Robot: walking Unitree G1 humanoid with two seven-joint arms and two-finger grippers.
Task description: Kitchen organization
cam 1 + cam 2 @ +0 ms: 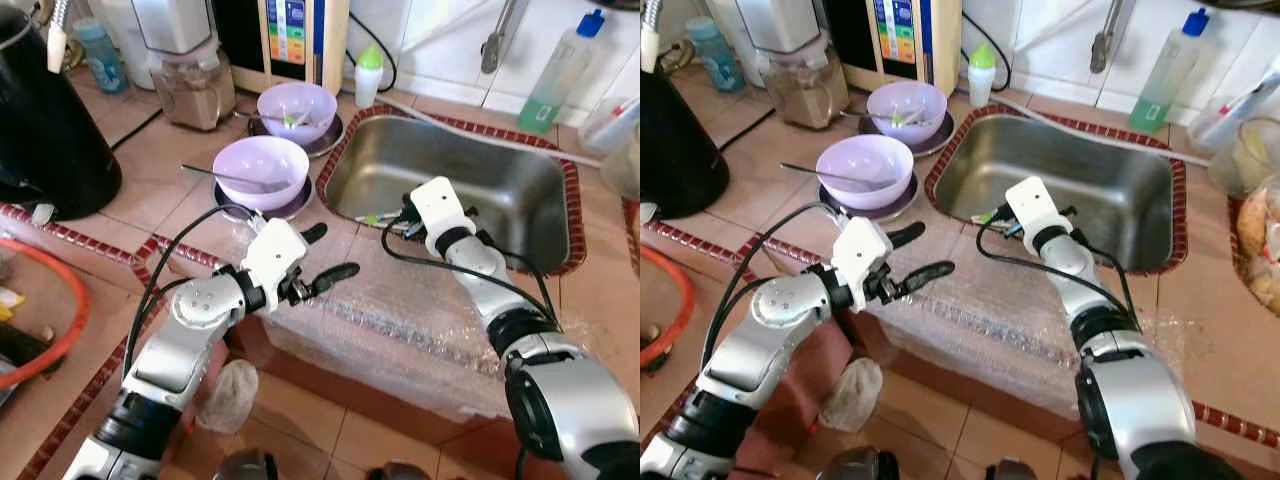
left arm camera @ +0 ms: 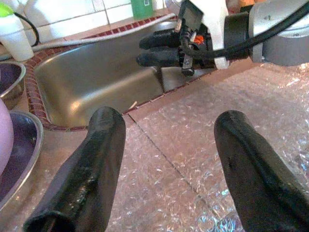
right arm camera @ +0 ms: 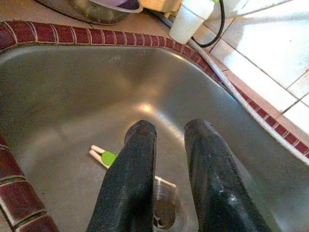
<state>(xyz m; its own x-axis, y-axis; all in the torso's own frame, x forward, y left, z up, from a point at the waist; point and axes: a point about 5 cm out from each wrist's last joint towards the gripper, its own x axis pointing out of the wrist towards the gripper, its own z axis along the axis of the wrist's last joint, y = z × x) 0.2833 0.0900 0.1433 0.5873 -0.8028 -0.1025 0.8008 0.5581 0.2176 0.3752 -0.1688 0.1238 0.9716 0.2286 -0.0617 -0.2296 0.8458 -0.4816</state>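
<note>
Your left gripper (image 1: 325, 255) hangs over the counter (image 1: 150, 160), just in front of the sink (image 1: 520, 170), and its two black fingers are spread wide with nothing between them. Under it lies a sheet of bubble wrap (image 1: 420, 320) that covers the counter edge. Your right gripper (image 3: 169, 159) is over the sink, near its front wall. Its fingers are close together with only a narrow gap, and they hold nothing.

Look at the sink floor: a little white tool with a green spot (image 3: 107, 157) lies there, beside the drain (image 3: 164, 208), below your right fingers but not touching them as far as you can see.

To the left of the sink sit two purple bowls. The near purple bowl (image 1: 262, 170) rests on a dark plate and has a spoon (image 1: 215, 175) lying across it. The far purple bowl (image 1: 297, 110) sits behind it. A small white bottle with a green cap (image 1: 369, 75) stands by the wall. A clear bottle with a blue cap (image 1: 560, 70) stands behind the sink
</note>
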